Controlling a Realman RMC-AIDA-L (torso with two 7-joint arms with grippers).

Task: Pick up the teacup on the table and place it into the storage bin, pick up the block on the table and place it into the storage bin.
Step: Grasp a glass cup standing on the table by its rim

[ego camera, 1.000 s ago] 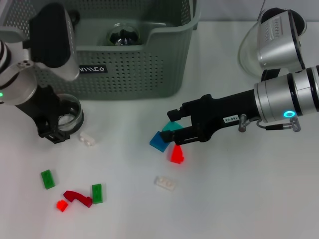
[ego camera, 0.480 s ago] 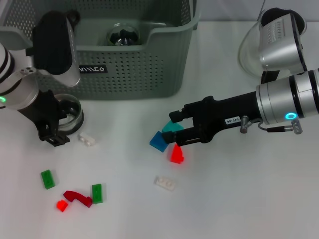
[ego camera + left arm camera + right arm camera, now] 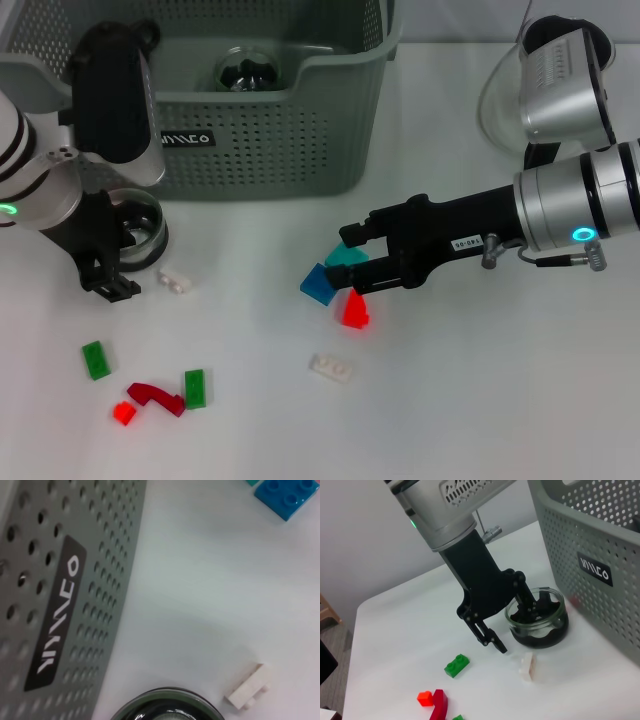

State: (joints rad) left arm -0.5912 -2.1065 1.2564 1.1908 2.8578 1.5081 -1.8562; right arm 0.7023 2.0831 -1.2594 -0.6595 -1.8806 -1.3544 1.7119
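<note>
A clear glass teacup (image 3: 148, 222) (image 3: 542, 625) (image 3: 167, 707) stands on the white table just in front of the grey-green storage bin (image 3: 260, 150) (image 3: 600, 525). My left gripper (image 3: 120, 258) (image 3: 514, 624) is open and straddles the cup's wall, one finger inside and one outside. A second glass cup (image 3: 245, 70) lies in the bin. My right gripper (image 3: 354, 258) is open, raised well above the table, with a teal block (image 3: 345, 255) below its fingers. A blue block (image 3: 320, 285) and a red block (image 3: 353, 310) lie right beside it.
A white block (image 3: 176, 280) (image 3: 526, 666) lies next to the teacup and another white block (image 3: 330, 368) sits mid-table. Green blocks (image 3: 96, 359) and red pieces (image 3: 155, 397) are scattered at the front left. A clear glass jug (image 3: 497, 100) stands at the back right.
My left arm has shifted slightly, its outer finger sliding a little toward the table's front. The right gripper edged slightly right early on, then held still above the teal block.
</note>
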